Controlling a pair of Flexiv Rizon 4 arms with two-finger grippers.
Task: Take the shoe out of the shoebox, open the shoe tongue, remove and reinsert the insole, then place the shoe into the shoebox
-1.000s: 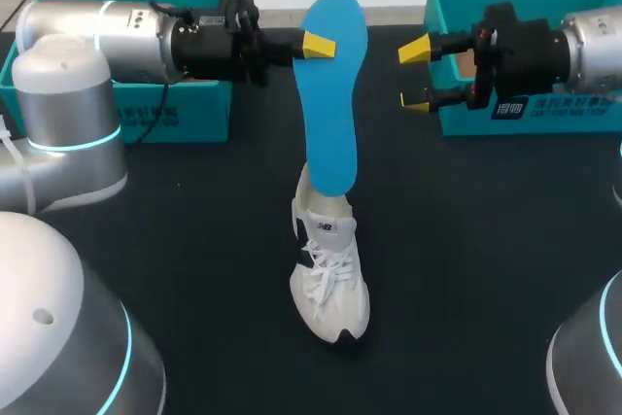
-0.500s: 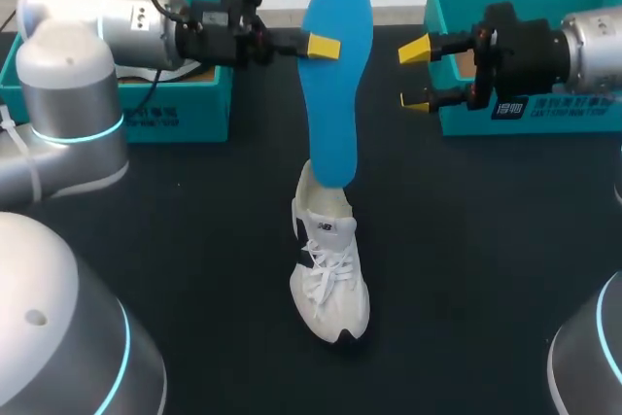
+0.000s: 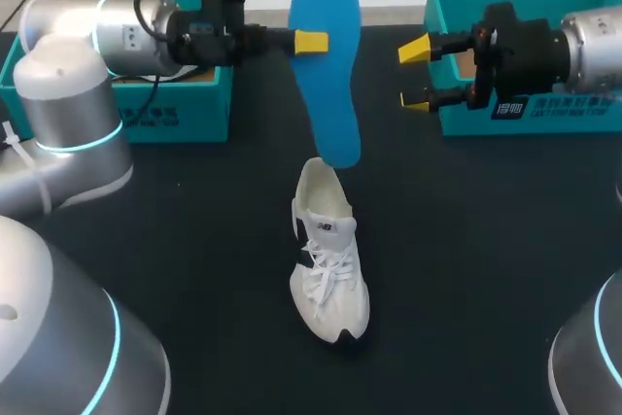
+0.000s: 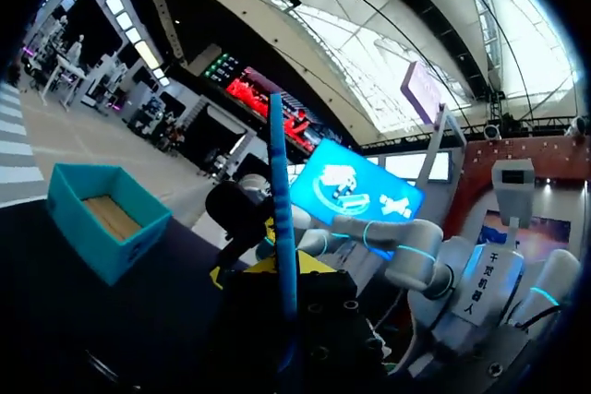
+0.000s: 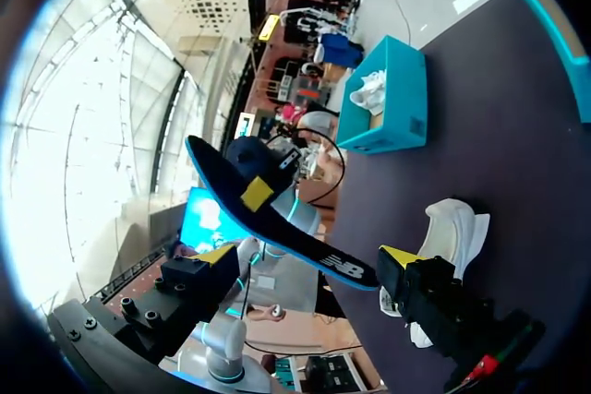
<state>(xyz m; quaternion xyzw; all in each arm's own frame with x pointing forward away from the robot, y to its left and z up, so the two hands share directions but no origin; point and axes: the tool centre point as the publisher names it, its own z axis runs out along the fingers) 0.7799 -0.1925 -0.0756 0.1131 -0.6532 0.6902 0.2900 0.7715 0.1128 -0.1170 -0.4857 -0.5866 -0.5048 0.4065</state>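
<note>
A: What changed in the last second?
B: The insole [image 3: 327, 65] is out. A second ago its lower end hung above the heel opening of the shoe [image 3: 328, 264]. Now the tip hangs just above the collar, no contact. The left arm lifted it and drew back slightly toward 9 o'clock.
A: Grip?
B: The left hand [image 3: 309, 43] is clamped on the insole near its upper end. One yellow tip is on the blue face in the head view, the other on the dark underside in the right wrist view. The insole hangs near-vertical at 12 o'clock of the shoe.
A: Right side?
B: The right hand [image 3: 416, 75] hasn't moved. Its fingers are apart and hold nothing, at 2 o'clock just in front of the right box [image 3: 525, 114].
A: Shoe shifted?
B: No. Same spot in the middle of the bench [image 3: 486, 259], upright on its sole, toe to 6, heel to 12.
A: Task-wise?
B: The removal half looks done. Reinsertion is likely next, with the tip going back down into the opening. Nothing holds the shoe, so it could tip or slide under the push.
A: Any writing?
B: Dark print on the front walls of the left box [image 3: 126, 114] at 10 o'clock and of the right box. A small dark mark on the shoe's tongue, a white logo on the insole underside. None transcribed.
</note>
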